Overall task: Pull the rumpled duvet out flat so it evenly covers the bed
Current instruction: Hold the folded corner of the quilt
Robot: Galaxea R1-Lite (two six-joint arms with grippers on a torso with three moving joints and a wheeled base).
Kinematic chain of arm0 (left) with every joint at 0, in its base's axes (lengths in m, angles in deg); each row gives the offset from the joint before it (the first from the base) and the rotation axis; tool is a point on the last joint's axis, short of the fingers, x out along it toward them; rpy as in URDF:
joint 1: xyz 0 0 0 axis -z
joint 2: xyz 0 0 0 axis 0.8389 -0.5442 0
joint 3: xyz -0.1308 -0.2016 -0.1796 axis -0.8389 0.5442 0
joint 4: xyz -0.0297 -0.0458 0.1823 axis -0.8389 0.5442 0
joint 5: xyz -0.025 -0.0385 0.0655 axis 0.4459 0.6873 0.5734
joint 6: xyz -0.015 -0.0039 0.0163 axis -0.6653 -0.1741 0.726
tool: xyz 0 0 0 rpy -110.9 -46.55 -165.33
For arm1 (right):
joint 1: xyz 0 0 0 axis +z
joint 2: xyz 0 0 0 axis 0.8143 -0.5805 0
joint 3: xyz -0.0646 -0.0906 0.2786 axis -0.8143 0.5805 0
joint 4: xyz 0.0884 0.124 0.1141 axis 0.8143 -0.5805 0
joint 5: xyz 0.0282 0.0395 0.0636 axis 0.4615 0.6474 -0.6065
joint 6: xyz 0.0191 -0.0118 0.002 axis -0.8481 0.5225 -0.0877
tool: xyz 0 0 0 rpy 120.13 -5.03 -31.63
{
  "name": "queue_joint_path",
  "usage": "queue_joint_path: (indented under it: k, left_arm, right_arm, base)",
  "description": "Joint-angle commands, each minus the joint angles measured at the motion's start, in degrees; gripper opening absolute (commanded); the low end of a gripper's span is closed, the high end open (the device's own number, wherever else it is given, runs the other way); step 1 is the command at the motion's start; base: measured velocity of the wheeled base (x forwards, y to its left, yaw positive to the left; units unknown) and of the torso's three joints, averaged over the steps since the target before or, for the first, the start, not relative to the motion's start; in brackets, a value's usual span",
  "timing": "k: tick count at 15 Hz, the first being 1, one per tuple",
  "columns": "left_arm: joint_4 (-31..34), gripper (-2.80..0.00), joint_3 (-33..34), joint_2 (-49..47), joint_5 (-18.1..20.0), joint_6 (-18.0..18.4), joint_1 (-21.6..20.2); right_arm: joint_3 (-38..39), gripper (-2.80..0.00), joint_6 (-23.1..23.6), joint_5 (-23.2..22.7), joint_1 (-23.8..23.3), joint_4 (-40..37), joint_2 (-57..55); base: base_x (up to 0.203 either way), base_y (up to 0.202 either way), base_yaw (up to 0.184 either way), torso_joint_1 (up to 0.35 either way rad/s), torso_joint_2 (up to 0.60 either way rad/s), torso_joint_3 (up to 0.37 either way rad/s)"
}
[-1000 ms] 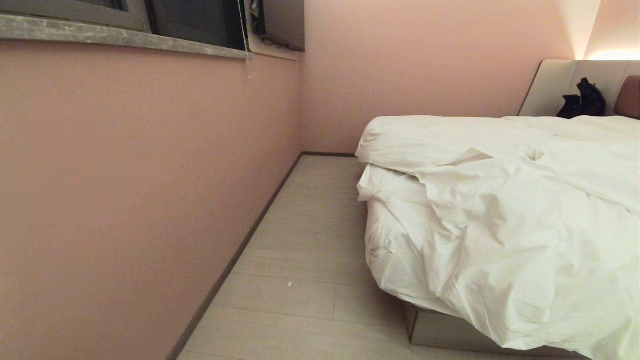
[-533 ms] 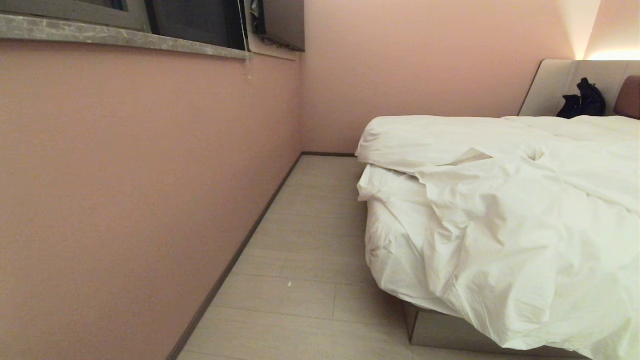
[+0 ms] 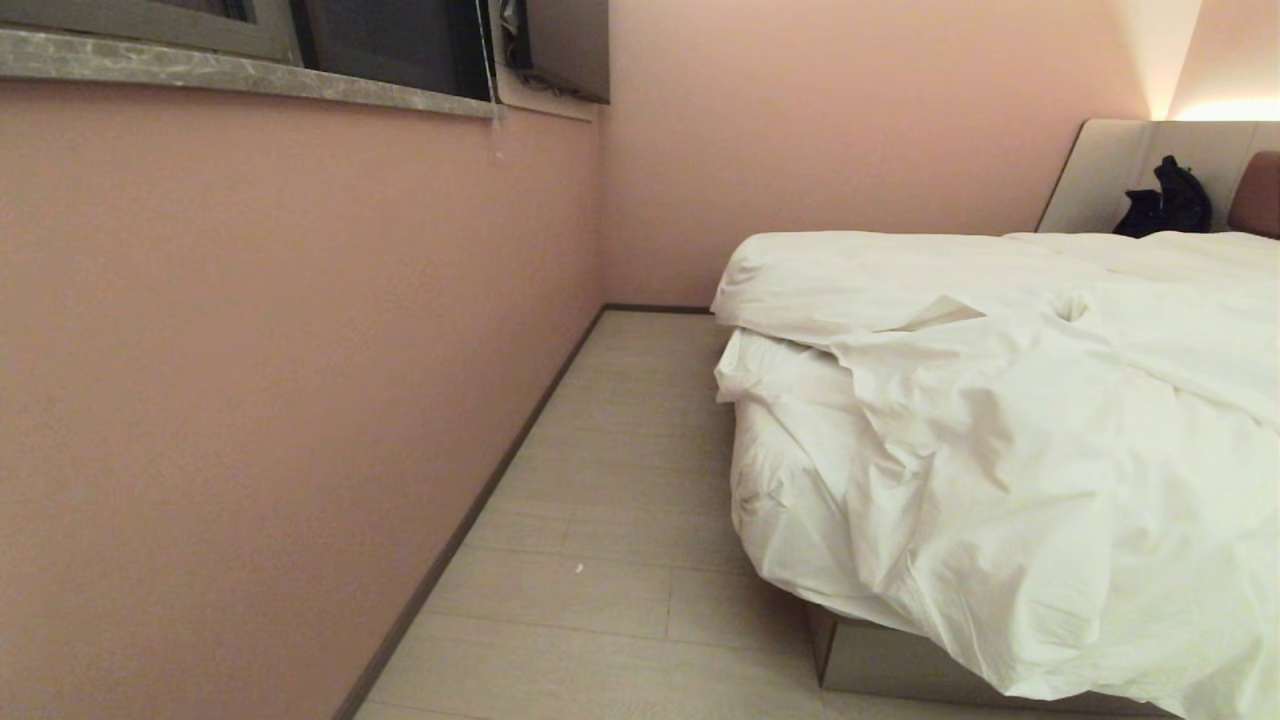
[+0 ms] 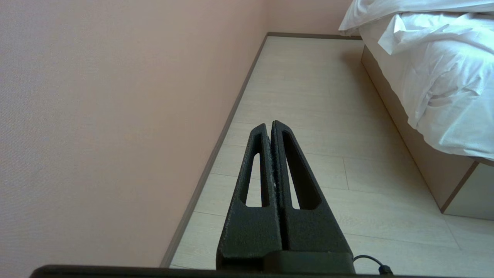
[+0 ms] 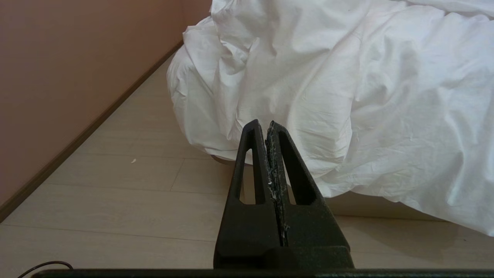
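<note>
- Duvet (image 3: pixel 1050 440): thick, white and rumpled, heaped across the bed from 2 o'clock to 5 o'clock in the head view, far edge folded back on itself near 1 o'clock, near corner spilling over the mattress side and hanging just above the floor.
- Bed (image 3: pixel 880 660): low, grey base showing only as a small strip at 5 o'clock under the hanging cloth; light grey headboard panel (image 3: pixel 1110 170) at 2 o'clock, a sliver of brown padding at the far right edge.
- Dark bundle (image 3: pixel 1165 200), black, shape unclear, resting against the headboard panel at 2 o'clock.
- Pink wall (image 3: pixel 250 350) filling 7 to 11 o'clock, grey stone window sill (image 3: pixel 240 72) along the top at 11 o'clock, dark window above it.
- Pale plank floor (image 3: pixel 620 500) running as a narrow aisle between wall and bed, from 6 o'clock up toward the centre.
- Left gripper (image 4: pixel 272 124): black fingers pressed together, nothing between them, pointing along the aisle; in its wrist view, wall toward 9 o'clock, duvet corner toward 2 o'clock, well apart from the tips.
- Right gripper (image 5: pixel 263 124): fingers likewise closed flat and empty, white flecks along the seam, aimed at the hanging duvet corner, near it but not touching.
- Neither arm visible in the head view.
</note>
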Motion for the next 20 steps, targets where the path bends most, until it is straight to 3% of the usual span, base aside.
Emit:
queue_joint_path:
  k: [1, 4, 16, 20]
  left_arm:
    - [0.00, -2.80, 0.00, -0.02, 0.00, -0.04, 0.00]
    - [0.12, -2.80, -0.01, -0.02, 0.00, -0.13, 0.00]
    - [0.19, -2.80, 0.00, -0.02, 0.00, 0.05, 0.00]
    - [0.00, -2.80, 0.00, -0.02, 0.00, 0.05, 0.00]
  right_arm:
    - [0.00, -2.80, 0.00, 0.02, 0.10, 0.01, 0.02]
    - [0.00, -2.80, 0.08, 0.02, 0.04, 0.01, 0.02]
    - [0.00, -2.80, 0.08, 0.02, 0.02, 0.01, 0.02]
    - [0.00, -2.80, 0.08, 0.02, 0.02, 0.01, 0.02]
  base:
    - [0.000, 0.000, 0.000, 0.000, 0.00, 0.000]
    - [0.023, 0.000, 0.000, -0.001, 0.00, 0.002]
    - [0.186, 0.000, -0.001, 0.003, 0.00, 0.001]
    - [0.000, 0.000, 0.000, 0.000, 0.00, 0.000]
